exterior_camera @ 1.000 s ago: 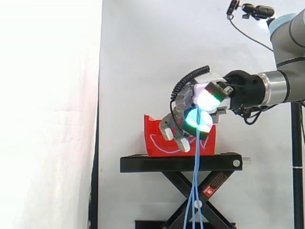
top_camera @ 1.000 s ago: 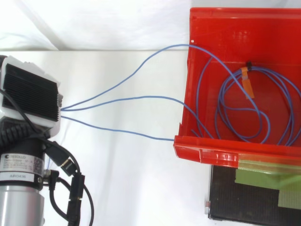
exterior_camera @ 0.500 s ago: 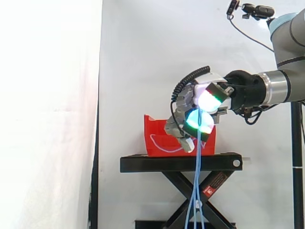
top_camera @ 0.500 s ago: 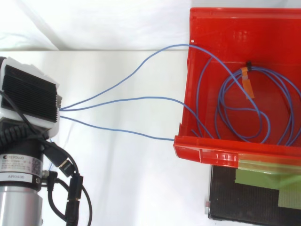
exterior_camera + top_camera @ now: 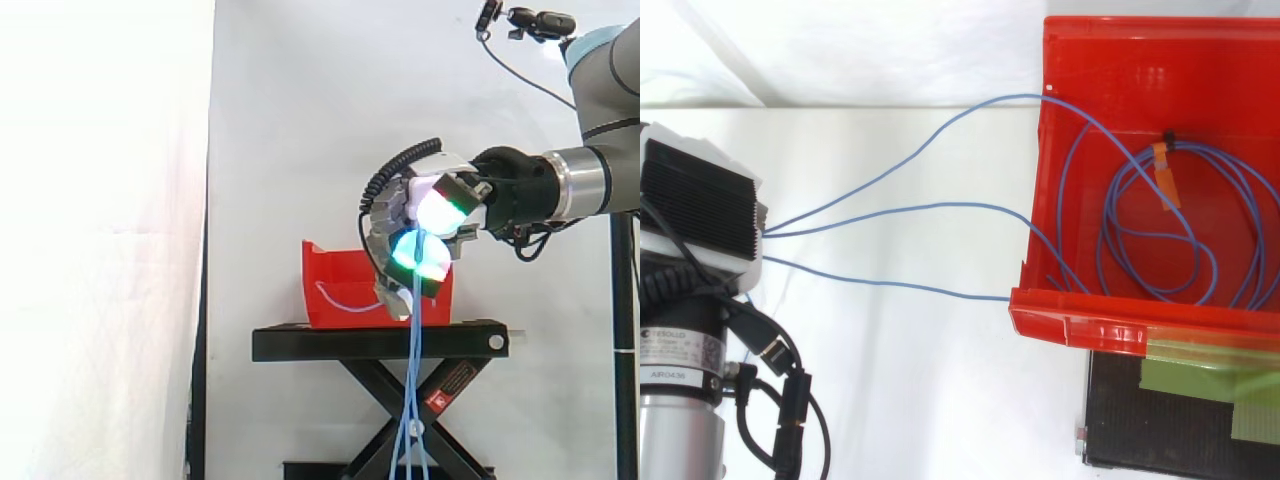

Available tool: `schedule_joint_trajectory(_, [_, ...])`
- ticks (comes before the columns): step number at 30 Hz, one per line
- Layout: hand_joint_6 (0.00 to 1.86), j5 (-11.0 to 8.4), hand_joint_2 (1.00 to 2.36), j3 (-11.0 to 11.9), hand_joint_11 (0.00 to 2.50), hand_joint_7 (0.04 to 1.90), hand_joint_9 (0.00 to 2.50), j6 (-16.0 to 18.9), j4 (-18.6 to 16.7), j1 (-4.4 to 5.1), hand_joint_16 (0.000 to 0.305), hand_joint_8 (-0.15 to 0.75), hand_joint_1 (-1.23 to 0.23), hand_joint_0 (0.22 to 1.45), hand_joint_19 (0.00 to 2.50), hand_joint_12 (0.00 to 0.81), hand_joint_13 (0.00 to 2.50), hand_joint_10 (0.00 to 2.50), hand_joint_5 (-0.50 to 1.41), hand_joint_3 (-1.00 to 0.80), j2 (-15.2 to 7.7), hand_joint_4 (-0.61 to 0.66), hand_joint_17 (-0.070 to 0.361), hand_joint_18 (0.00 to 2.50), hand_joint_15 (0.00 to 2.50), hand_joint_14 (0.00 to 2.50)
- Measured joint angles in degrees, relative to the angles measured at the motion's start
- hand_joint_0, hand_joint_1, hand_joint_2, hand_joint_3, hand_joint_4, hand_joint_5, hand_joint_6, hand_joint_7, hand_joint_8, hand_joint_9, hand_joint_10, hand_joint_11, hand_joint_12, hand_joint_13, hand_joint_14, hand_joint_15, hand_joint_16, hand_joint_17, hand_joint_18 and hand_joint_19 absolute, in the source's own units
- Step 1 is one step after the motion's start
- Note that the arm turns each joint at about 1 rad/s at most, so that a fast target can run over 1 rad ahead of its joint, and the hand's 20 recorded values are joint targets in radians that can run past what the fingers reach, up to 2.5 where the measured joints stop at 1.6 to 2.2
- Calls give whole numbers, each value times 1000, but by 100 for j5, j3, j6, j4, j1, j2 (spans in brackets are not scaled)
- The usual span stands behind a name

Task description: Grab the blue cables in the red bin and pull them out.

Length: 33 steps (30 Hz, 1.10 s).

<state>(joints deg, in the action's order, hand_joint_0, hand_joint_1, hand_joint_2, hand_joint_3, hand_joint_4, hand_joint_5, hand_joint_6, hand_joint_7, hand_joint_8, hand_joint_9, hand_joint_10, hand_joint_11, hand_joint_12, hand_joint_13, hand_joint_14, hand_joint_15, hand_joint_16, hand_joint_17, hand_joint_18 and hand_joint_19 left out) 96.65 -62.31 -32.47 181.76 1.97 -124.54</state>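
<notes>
Blue cables (image 5: 930, 205) are clamped in curled fingers (image 5: 420, 255). The hand (image 5: 398, 212) is closed around the bundle, green and white pads folded in over it.

Side view: strands drop almost straight down out of the fist, past the front of the black stand (image 5: 380, 341), to the bottom edge. Plenty of slack hanging.

Top view: three strands fan out from one spot at the edge of the hand (image 5: 700, 215) and cross the open gap to the red bin (image 5: 1080, 322), which sits well apart from the hand, toward the view's right.
- Upper strand goes over the bin's left wall near the far corner.
- Middle strand crosses the same wall lower down.
- Lowest strand meets the near rim at its left corner.

Inside the bin, the main coil lies loose on the floor in several loops, bound by a black tie (image 5: 1167, 135) with an orange tag (image 5: 1165, 180) just below it. The bulk of the cable is not yet out.

Relation that matters: the bin lies along the line of the strands from the fingers, so their long axis runs hand to bin. Judgement: the next pull should go directly away from the bin on that line, taking up slack before the coil shifts. Risk: the tied coil may snag on the left wall and drag or tip the bin.
</notes>
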Motion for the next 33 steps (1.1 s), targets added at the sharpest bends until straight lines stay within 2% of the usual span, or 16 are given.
schedule_joint_trajectory(2, [618, -19, 1000, 0, 1514, 534, 805, 0, 0, 3, 56, 383, -807, 911, 677, 404, 971, 1, 906, -1000, 0, 118, 126, 851, 753, 22])
schedule_joint_trajectory(11, [606, -41, 1000, 0, 1458, 543, 829, 3, 18, 7, 56, 379, -810, 913, 675, 411, 977, 6, 916, -1000, 9, 129, 127, 862, 737, 22])
schedule_joint_trajectory(14, [607, -41, 1000, 0, 1519, 545, 873, 1, 24, 15, 56, 379, -810, 914, 671, 406, 992, 4, 919, -1000, 22, 136, 126, 888, 757, 22])
schedule_joint_trajectory(18, [606, -41, 1000, 0, 1567, 551, 899, 0, 26, 17, 52, 374, -809, 917, 748, 398, 1130, 0, 919, -1000, 24, 136, 118, 933, 990, 21])
schedule_joint_trajectory(21, [605, -41, 1000, 0, 1491, 554, 888, 0, 26, 20, 51, 370, -809, 918, 766, 400, 1169, 329, 919, -1000, 28, 135, 115, 933, 1123, 18])
schedule_joint_trajectory(28, [600, -41, 1000, 0, 1426, 556, 899, 0, 26, 34, 49, 368, -815, 922, 856, 390, 1292, 478, 924, -1000, 27, 136, 111, 979, 1427, 32])
schedule_joint_trajectory(29, [599, -42, 1000, 0, 1428, 556, 899, 0, 26, 34, 49, 368, -814, 923, 863, 390, 1284, 482, 924, -1000, 27, 137, 111, 983, 1399, 118])
schedule_joint_trajectory(30, [593, -44, 1000, 0, 1421, 560, 902, 0, 27, 36, 48, 368, -816, 923, 903, 384, 1245, 485, 926, -1000, 27, 136, 108, 992, 1299, 386])
schedule_joint_trajectory(32, [590, -44, 1000, 0, 1416, 563, 923, 0, 26, 38, 48, 363, -818, 924, 952, 384, 1218, 475, 927, -1000, 27, 135, 107, 1031, 1199, 663])
schedule_joint_trajectory(33, [588, -45, 1000, 0, 1435, 565, 928, 0, 26, 39, 48, 358, -819, 925, 999, 379, 1185, 475, 928, -1000, 27, 135, 107, 1053, 1085, 960])
